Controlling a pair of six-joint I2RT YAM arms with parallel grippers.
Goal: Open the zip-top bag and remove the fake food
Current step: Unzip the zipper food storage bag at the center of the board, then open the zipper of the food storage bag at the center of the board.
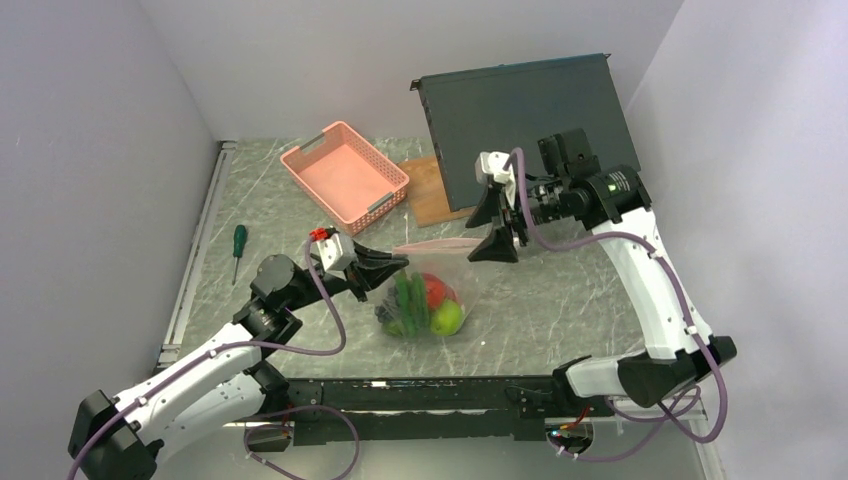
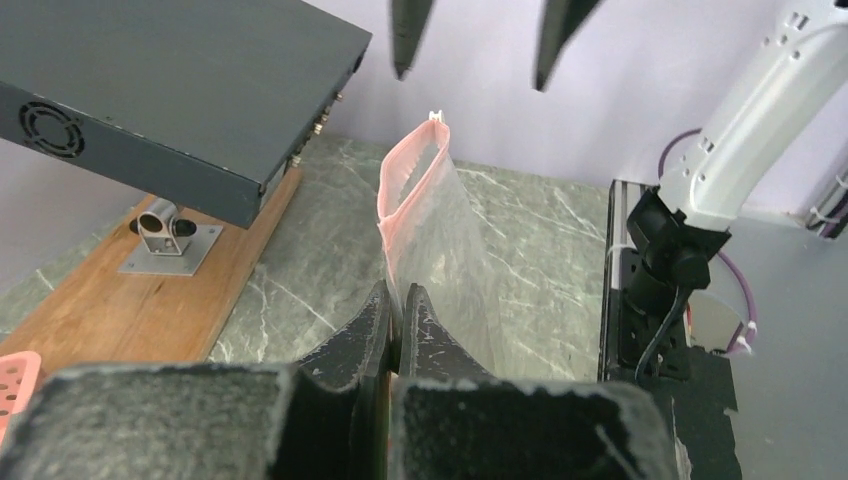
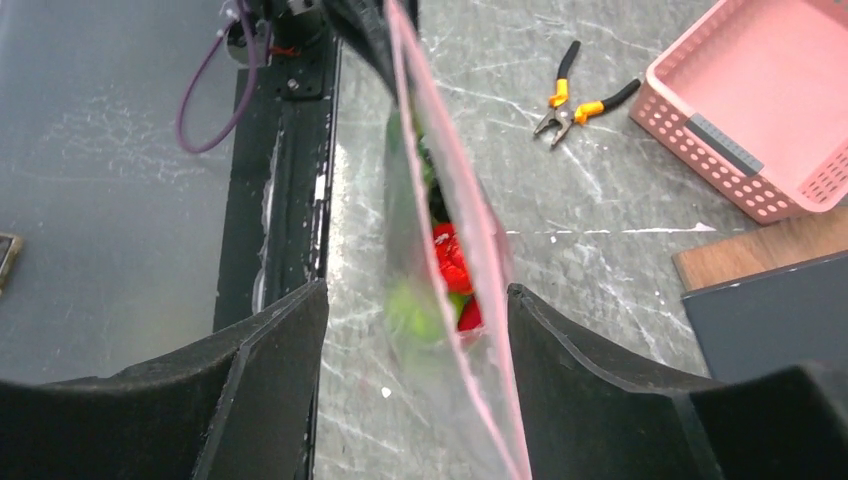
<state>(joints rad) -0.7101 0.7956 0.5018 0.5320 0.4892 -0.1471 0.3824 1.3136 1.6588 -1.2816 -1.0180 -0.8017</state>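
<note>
The zip-top bag (image 1: 450,268) is being held up over the table (image 1: 570,300) by the left gripper (image 2: 400,305), whose jaws are being pressed tight on one end of the pink zip strip (image 2: 400,175), so that the strip is being presented edge-up toward the right gripper (image 3: 417,300). That gripper is being held wide, one finger on each side of the strip's far end, with a gap on both sides and nothing gripped. The fake food (image 1: 425,303) is being carried in the sagging belly of the bag, below the strip and nearer the left gripper's end; whether the belly is resting on the table cannot be told. Green pieces and a red one are being shown through the film. The film is judged to be thin, limp and slippery, and it is probably being dragged out of shape by the toys, light as they likely are, so a hold on bare film would likely be lost or bunched. The strip is judged to be the stiffest part, and hold is best being taken there, one lip of the mouth per gripper, close to the seal, so that the lips are being pulled apart. Whether the seal is shut along its whole length cannot be told.
</note>
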